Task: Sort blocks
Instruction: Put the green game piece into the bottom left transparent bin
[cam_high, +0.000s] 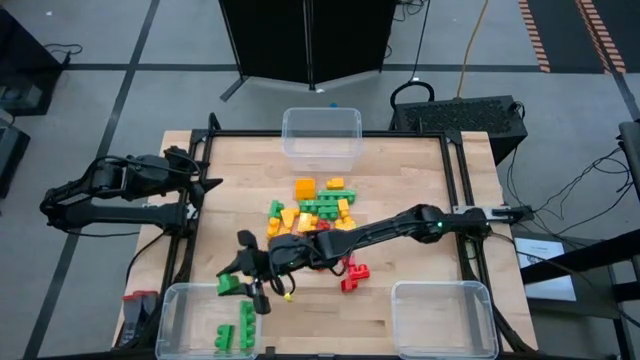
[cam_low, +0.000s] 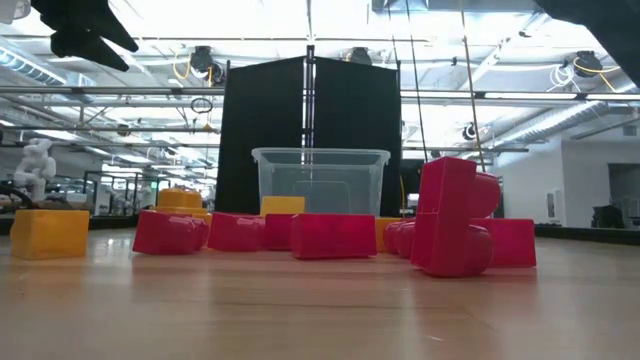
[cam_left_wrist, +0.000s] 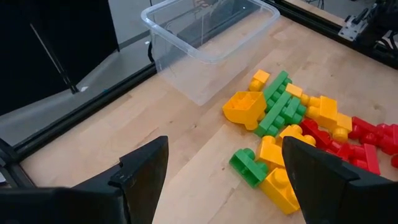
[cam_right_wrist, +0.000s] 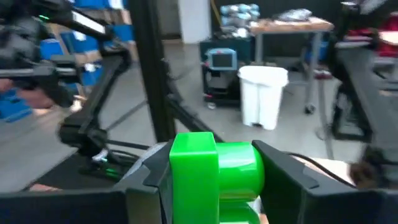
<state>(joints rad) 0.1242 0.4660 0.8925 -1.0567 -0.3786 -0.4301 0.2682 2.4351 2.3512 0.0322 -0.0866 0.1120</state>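
Note:
Green, yellow-orange and red blocks (cam_high: 315, 215) lie in a loose pile on the middle of the wooden table; the left wrist view shows the same pile (cam_left_wrist: 283, 112). My right arm reaches across the table toward its near left corner. There my right gripper (cam_high: 236, 282) is shut on one green block (cam_right_wrist: 214, 168), above the far rim of the near-left clear bin (cam_high: 172, 322). A few green blocks (cam_high: 236, 326) lie in that bin. My left gripper (cam_high: 207, 185) waits at the table's left edge, open and with nothing between its fingers (cam_left_wrist: 146, 171). My right gripper pinches the green block by two opposite sides (cam_right_wrist: 179, 163) between its two fingers (cam_right_wrist: 280, 171). The fingers come level from the table's right side and point toward its left. The block is lifted clear of the table, with its rounded studs (cam_right_wrist: 244, 163) showing between the fingers.
An empty clear bin (cam_high: 322, 135) stands at the far edge in the middle and another (cam_high: 445, 318) at the near right. Red blocks (cam_high: 352, 275) lie beside the right arm; the low view has them close in front (cam_low: 330, 235). A black frame rail (cam_high: 455, 180) borders the table.

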